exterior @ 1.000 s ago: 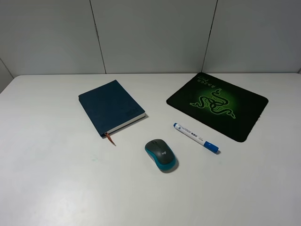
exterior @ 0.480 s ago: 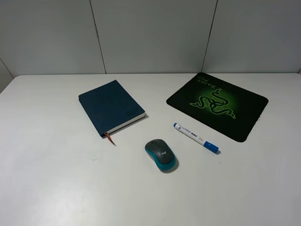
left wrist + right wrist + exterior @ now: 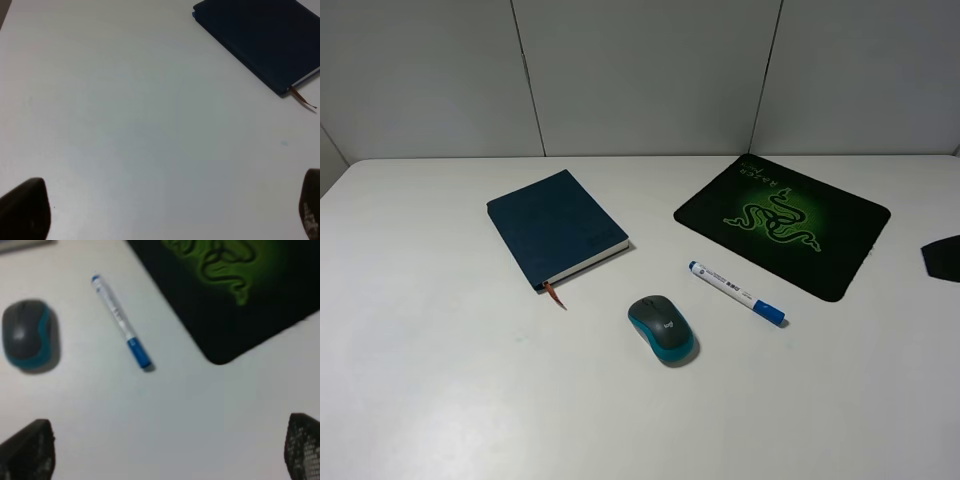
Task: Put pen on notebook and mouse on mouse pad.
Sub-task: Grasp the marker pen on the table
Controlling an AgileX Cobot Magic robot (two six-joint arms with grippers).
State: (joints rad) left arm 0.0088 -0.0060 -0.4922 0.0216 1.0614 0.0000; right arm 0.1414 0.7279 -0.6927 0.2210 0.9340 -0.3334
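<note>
The navy notebook (image 3: 556,228) lies left of centre on the white table, its ribbon bookmark (image 3: 556,294) trailing toward the front. The black mouse pad (image 3: 782,222) with its green snake emblem lies at the back right. Between them, nearer the front, the white pen (image 3: 735,292) with a blue cap lies just off the pad's front edge. The grey and teal mouse (image 3: 662,329) sits to its left. My right gripper (image 3: 165,450) hangs open above bare table near the pen (image 3: 121,322), the mouse (image 3: 27,334) and the pad (image 3: 235,295). My left gripper (image 3: 167,215) is open over bare table, apart from the notebook (image 3: 260,40).
A dark part of my right arm (image 3: 942,258) pokes in at the right edge of the exterior view, beside the pad. Grey wall panels (image 3: 640,70) stand behind the table's back edge. White tabletop (image 3: 440,380) stretches across the front and left.
A dark part of the right arm has come into the exterior view at the right edge. The notebook, pen, mouse and pad have not moved.
</note>
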